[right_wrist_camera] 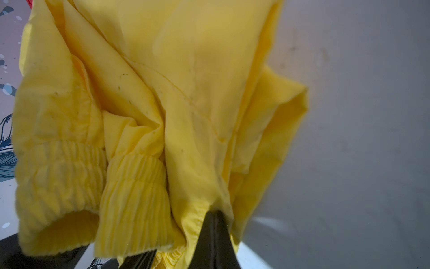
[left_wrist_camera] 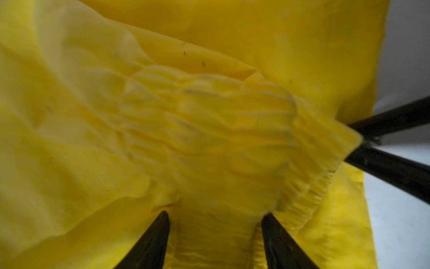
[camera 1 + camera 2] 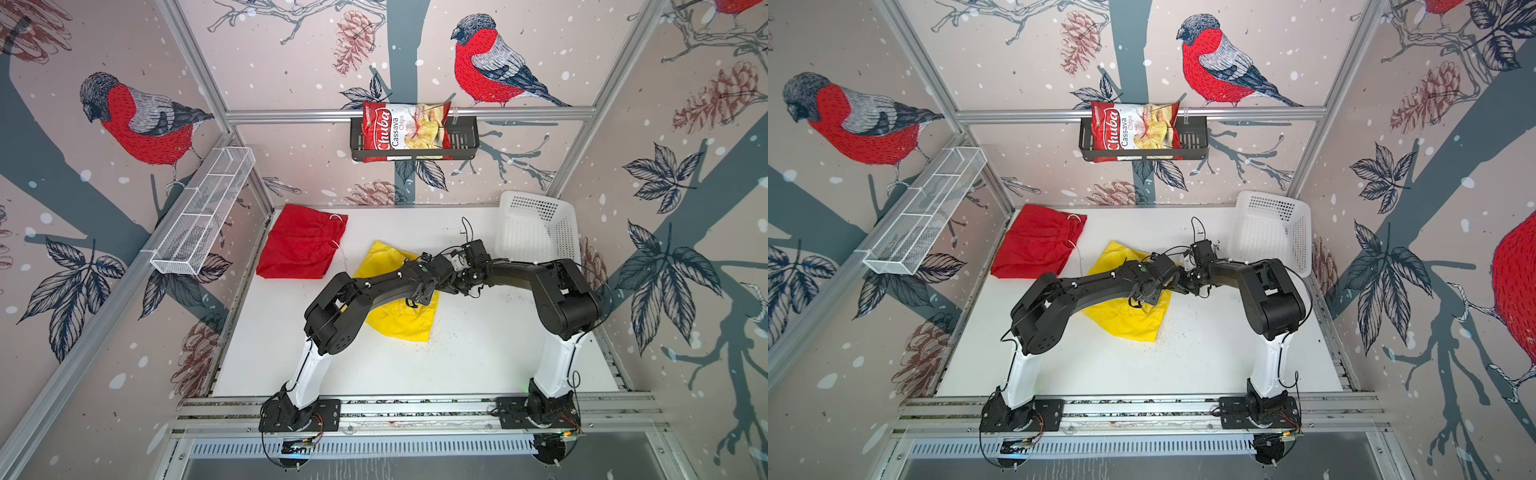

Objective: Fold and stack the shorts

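Left wrist view: left gripper (image 2: 214, 215) with its fingers apart, the yellow shorts (image 2: 69, 121) waistband (image 2: 221, 130) bunched between them (picture slightly blurred). Right wrist view: right gripper (image 1: 213, 217) clamped tight on the same shorts' edge. Both top views: red shorts (image 3: 299, 245) lie well apart from both grippers, on the left gripper's side.

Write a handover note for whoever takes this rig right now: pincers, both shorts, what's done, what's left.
Pincers: the left pincer is open, fingertips astride the waistband of the yellow shorts, not gripping. The right pincer is shut on that waistband.
Things: yellow shorts bunched mid-table under both arms; red shorts lie flat at the far left corner of the table, apart from the yellow.
Done: red pair looks folded, not certain.
Left: finish folding yellow, then stack the two pairs.
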`<state>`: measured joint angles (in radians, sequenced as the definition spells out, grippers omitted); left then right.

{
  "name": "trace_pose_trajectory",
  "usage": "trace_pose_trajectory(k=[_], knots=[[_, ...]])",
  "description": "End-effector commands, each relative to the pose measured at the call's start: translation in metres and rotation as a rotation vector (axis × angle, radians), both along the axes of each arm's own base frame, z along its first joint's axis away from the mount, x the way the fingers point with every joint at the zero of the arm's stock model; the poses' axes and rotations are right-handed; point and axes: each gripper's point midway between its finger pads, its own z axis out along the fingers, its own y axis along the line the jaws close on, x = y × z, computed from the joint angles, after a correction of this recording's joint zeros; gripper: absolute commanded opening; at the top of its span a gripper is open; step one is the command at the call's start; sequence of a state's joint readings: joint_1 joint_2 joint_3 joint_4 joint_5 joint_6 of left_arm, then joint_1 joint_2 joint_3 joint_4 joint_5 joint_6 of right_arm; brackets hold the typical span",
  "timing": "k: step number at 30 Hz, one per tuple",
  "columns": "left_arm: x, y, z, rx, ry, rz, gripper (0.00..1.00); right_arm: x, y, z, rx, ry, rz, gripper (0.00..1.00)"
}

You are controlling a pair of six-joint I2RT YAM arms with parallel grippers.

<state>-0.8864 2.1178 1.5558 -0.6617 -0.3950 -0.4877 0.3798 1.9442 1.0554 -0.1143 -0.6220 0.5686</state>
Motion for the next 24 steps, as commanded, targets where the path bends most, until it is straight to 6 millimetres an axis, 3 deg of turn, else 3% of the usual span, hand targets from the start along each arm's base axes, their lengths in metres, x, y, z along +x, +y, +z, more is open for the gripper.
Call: trace_pose_trajectory(k=[1,6,13,18,21,24], knots=[[-0.002,-0.005,-0.011,-0.002,0.018,-0.029,0.44,-0.009,-0.014,-0.018,-0.086,0.058,-0.027,0.01],[-0.002,-0.011,-0.010,-0.023,0.037,-0.044,0.00,-0.008,-0.014,-0.019,-0.081,0.060,-0.030,0.01],[0.004,-0.016,0.045,-0.102,-0.036,-0.017,0.00,-0.009,-0.015,-0.020,-0.085,0.066,-0.035,0.01],[0.000,-0.031,0.087,-0.238,-0.052,-0.031,0.00,-0.008,-0.015,-0.020,-0.086,0.064,-0.036,0.01],[-0.005,-0.040,0.097,-0.299,-0.032,-0.051,0.00,-0.008,-0.014,-0.020,-0.085,0.063,-0.036,0.01],[-0.015,-0.051,0.090,-0.346,0.015,-0.068,0.00,-0.008,-0.015,-0.020,-0.085,0.065,-0.038,0.01]])
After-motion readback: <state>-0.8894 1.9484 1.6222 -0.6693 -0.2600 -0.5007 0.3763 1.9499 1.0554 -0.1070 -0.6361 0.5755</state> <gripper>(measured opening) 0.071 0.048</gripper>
